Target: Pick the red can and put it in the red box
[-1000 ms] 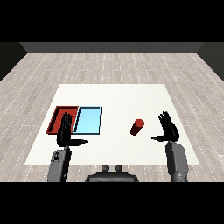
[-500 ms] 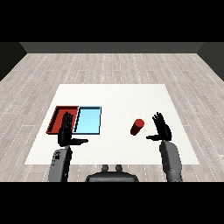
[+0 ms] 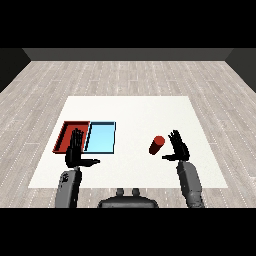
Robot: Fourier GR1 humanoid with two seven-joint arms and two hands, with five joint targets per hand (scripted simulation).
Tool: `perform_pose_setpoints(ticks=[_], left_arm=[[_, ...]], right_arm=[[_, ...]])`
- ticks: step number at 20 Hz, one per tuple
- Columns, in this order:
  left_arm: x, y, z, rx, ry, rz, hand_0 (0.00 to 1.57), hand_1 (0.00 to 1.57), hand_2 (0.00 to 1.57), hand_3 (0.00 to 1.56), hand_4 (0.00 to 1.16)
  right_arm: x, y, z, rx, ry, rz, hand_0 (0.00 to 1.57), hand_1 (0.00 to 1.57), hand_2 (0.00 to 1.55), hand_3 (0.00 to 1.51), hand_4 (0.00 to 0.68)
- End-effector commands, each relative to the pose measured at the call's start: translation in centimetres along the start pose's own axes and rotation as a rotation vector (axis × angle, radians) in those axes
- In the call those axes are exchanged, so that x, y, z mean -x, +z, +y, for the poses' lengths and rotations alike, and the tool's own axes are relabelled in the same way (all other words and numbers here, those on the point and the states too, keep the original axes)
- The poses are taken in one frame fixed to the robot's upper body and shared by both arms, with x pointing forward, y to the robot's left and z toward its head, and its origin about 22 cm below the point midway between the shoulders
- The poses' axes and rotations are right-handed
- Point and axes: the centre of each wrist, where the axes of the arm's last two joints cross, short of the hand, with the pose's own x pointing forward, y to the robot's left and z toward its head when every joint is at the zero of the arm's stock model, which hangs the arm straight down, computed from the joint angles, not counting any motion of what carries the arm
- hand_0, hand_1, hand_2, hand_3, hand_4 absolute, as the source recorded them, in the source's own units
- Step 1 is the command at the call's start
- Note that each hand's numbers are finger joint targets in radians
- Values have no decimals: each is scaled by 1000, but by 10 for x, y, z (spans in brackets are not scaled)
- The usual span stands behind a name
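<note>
A white table (image 3: 130, 110) sits on a grey wood floor (image 3: 125, 75). The can (image 3: 157, 145) is red and stands on the table, on the right side, a bit nearer than the middle. It stands on the bare table and is in no tray. Nothing holds it. The right hand (image 3: 179, 149) is just to the right of the can, very near it. I cannot tell if it touches the can. Its fingers are straight and spread apart, pointing up and away. Its thumb sticks out to the left, toward the bottom of the can. The hand holds nothing. Its grey arm (image 3: 190, 184) comes in from the near right. Two trays lie side by side on the left part of the table, and their edges touch. The red tray (image 3: 65, 135) is on the left. The blue tray (image 3: 101, 137) is on its right. The can is well apart from the red tray, and the blue tray lies between them. The left hand (image 3: 76, 150) is at the near edge of the trays. Its straight fingers cover part of the red tray's near right corner. These fingers are close together, and the thumb points right. This hand holds nothing. Its grey arm (image 3: 68, 187) comes in from the near left.
</note>
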Motion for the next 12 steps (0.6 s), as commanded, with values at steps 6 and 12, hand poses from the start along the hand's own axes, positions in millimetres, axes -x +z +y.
perform_pose_setpoints(ticks=[6,12], left_arm=[[-1,-17,-27,-6,-4,-16,0,0,0,0,0],[-16,-5,12,-1,14,-18,0,0,0,0,0]], right_arm=[[-3,-5,19,-5,-44,30,0,0,0,0,0],[9,-13,16,-23,-57,41,0,0,0,0,0]])
